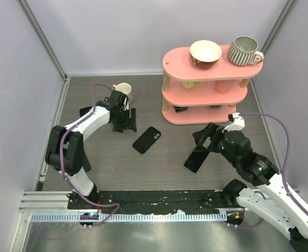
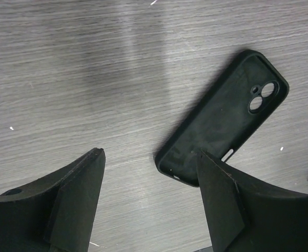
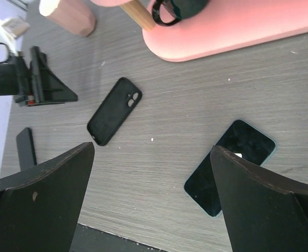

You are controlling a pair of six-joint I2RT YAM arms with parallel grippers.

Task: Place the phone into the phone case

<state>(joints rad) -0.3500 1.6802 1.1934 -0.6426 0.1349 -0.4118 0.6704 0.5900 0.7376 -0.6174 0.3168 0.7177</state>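
Observation:
The phone case [image 1: 146, 139] lies flat at the table's middle, a matte black shell with its open side up and camera holes at its far end. It also shows in the left wrist view [image 2: 222, 118] and the right wrist view [image 3: 113, 111]. The phone [image 1: 196, 159] lies screen up to the right of the case, glossy black, and shows in the right wrist view [image 3: 228, 167]. My left gripper [image 1: 123, 123] is open and empty, just left of the case [image 2: 149, 197]. My right gripper [image 1: 202, 137] is open and empty, over the phone's far end [image 3: 151, 202].
A pink three-tier shelf [image 1: 206, 97] stands at the back right with a bowl [image 1: 205, 52] and a striped mug [image 1: 244, 50] on top. A cream cup [image 1: 123, 89] stands behind my left gripper. A black rail runs along the near edge [image 1: 159, 198].

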